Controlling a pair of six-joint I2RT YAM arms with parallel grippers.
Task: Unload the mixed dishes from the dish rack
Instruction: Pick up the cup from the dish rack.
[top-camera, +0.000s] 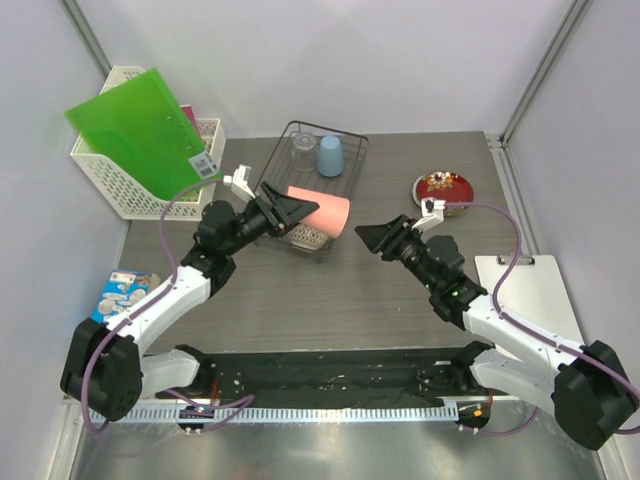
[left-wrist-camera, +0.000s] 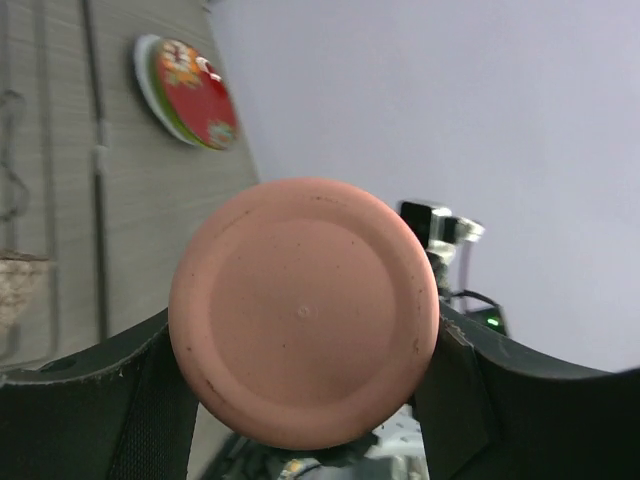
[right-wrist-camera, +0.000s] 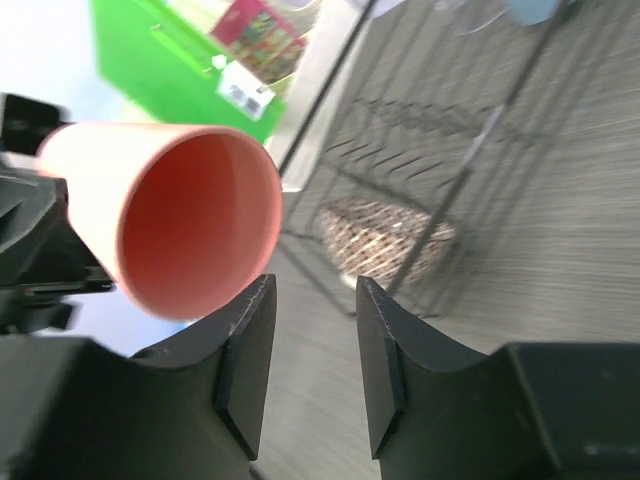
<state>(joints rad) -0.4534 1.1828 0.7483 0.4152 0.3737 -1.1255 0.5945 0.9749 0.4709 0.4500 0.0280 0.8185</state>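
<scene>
Gripping the pink cup sideways at mid-frame, the left gripper could drop it if it lets go before the empty, half-open right gripper closes.

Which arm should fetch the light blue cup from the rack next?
Probably right: the right gripper is empty, jaws apart; the left gripper is clamped on the pink cup. The light blue cup sits on the dish rack's right side.
</scene>
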